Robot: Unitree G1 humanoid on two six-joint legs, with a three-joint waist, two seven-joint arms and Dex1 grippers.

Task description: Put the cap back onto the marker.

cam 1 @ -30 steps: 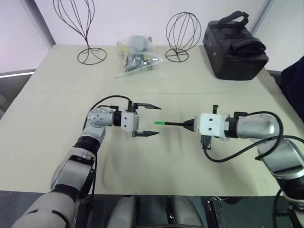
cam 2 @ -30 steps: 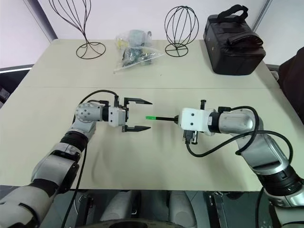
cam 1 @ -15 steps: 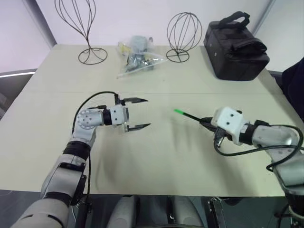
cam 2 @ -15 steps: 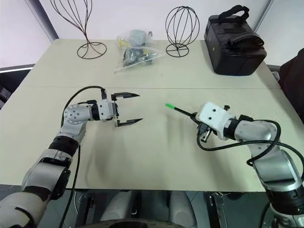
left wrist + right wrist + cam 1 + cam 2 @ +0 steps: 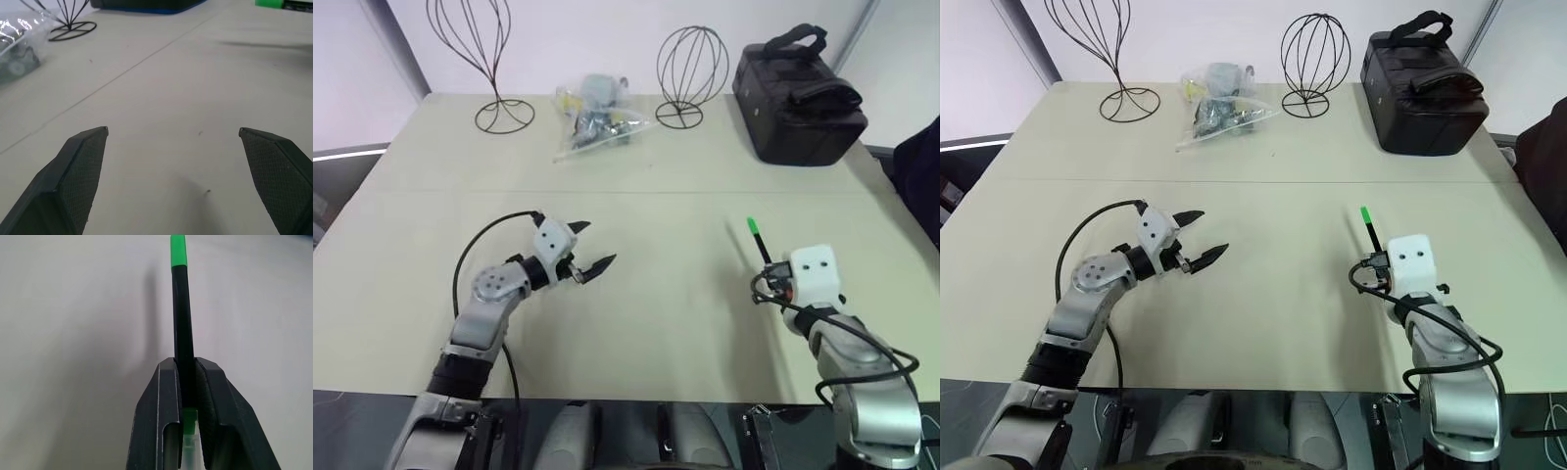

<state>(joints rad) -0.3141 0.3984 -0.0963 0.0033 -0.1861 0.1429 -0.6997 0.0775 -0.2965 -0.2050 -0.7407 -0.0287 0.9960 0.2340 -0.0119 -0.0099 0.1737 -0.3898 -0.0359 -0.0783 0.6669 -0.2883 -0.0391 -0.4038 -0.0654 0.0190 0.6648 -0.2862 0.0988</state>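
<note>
I see the bag (image 5: 800,93) on the desk (image 5: 656,313) far right, wire stands (image 5: 690,76) left of it, plastic packet (image 5: 595,119) between the stands.

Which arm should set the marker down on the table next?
Right, I'd say. The right gripper is shut on the marker, above the table. The left gripper is open, empty and well apart from it.

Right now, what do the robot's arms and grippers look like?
Both arms are silver-grey metal segments with black joints and looping black cables. Each wrist ends in a white block. The left gripper and right gripper each have two black, tapered, textured fingers.
</note>
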